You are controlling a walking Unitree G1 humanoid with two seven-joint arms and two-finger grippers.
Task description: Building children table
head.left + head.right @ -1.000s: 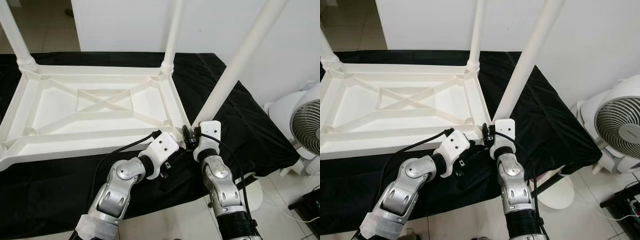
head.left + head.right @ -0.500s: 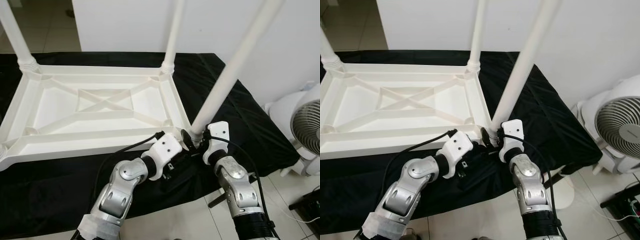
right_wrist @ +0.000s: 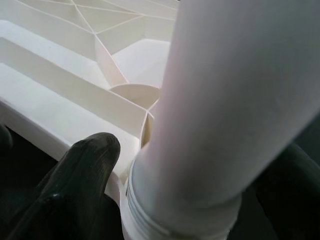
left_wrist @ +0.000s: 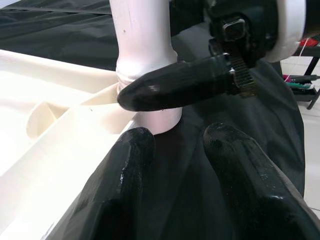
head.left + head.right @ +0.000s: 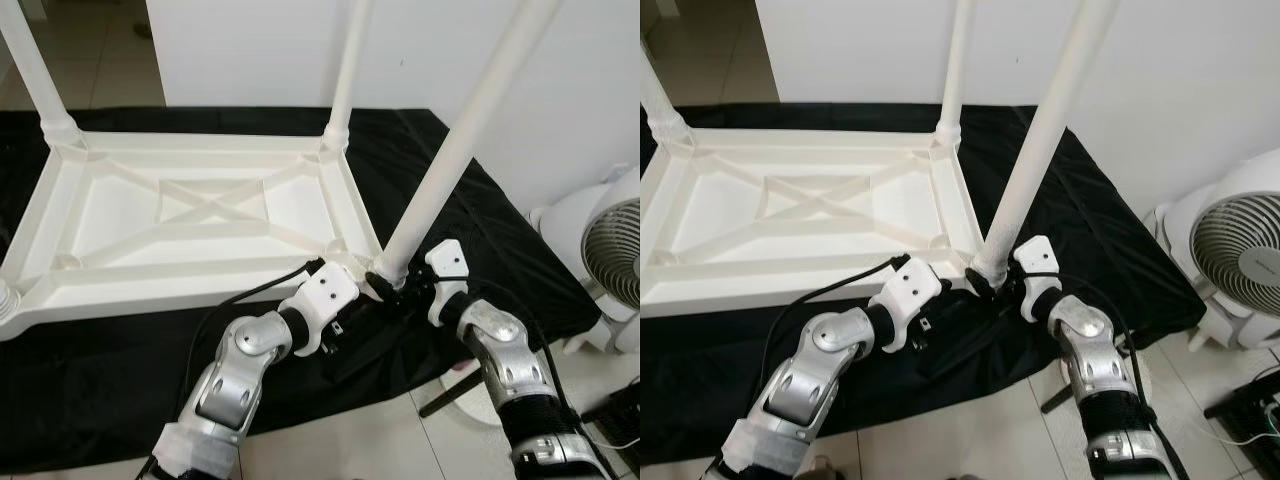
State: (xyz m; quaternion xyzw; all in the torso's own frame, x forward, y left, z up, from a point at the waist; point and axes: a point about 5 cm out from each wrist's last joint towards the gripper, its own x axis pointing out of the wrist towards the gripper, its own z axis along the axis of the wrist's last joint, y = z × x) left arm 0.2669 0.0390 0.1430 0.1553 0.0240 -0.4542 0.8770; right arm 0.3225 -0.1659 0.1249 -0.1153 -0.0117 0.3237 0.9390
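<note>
Table leg (image 5: 455, 155), white and long, slants up and away from the near right corner socket of the upturned tabletop (image 5: 190, 215). Right gripper (image 5: 392, 287) is open around its base; left gripper (image 5: 362, 290), fingers parted and empty, sits just beside.

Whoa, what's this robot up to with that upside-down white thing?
It is putting together a small white plastic table, which lies upside down on a black cloth. The right gripper is open around the base of a white leg at the table's near right corner, where it leans at a tilt. The left gripper waits open right beside that corner. Other legs already stand in their corners.
</note>
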